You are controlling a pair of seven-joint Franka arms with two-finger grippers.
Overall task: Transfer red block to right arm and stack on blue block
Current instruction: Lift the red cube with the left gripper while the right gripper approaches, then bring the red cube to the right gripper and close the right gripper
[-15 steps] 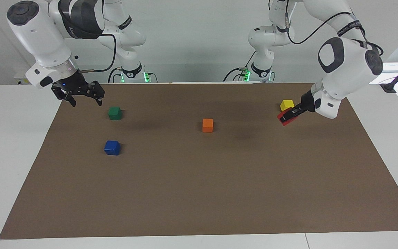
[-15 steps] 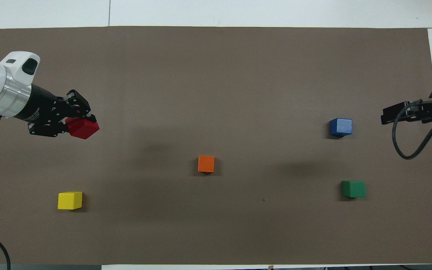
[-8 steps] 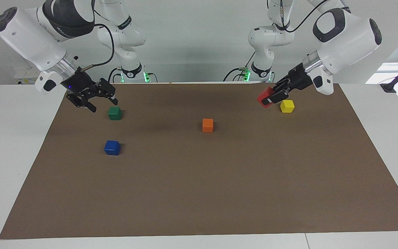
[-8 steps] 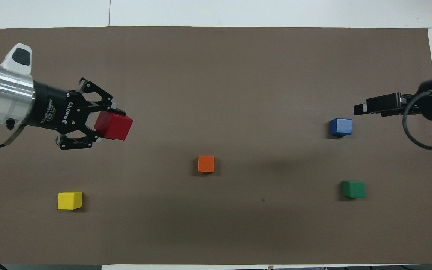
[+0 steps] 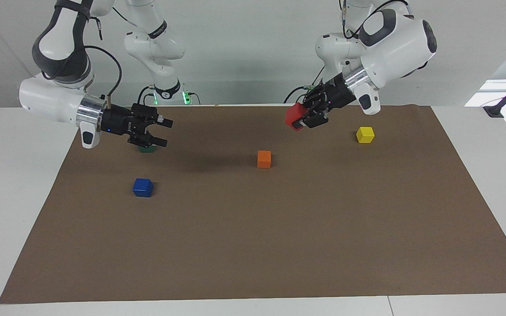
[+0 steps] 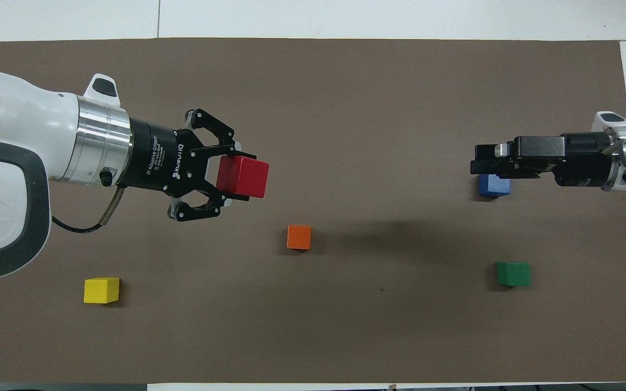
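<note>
Upper right of the facing view, the left gripper [image 5: 304, 118] clamps the red block [image 5: 294, 116] aloft, probably level with the right gripper [image 5: 162, 131], gaping well apart at upper left.

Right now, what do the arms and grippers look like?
Both arms are glossy white with dark grey joint panels and silver wrist rings. Left gripper and right gripper are black linkage types; the left body carries white lettering. A black cable loops at each wrist.
</note>
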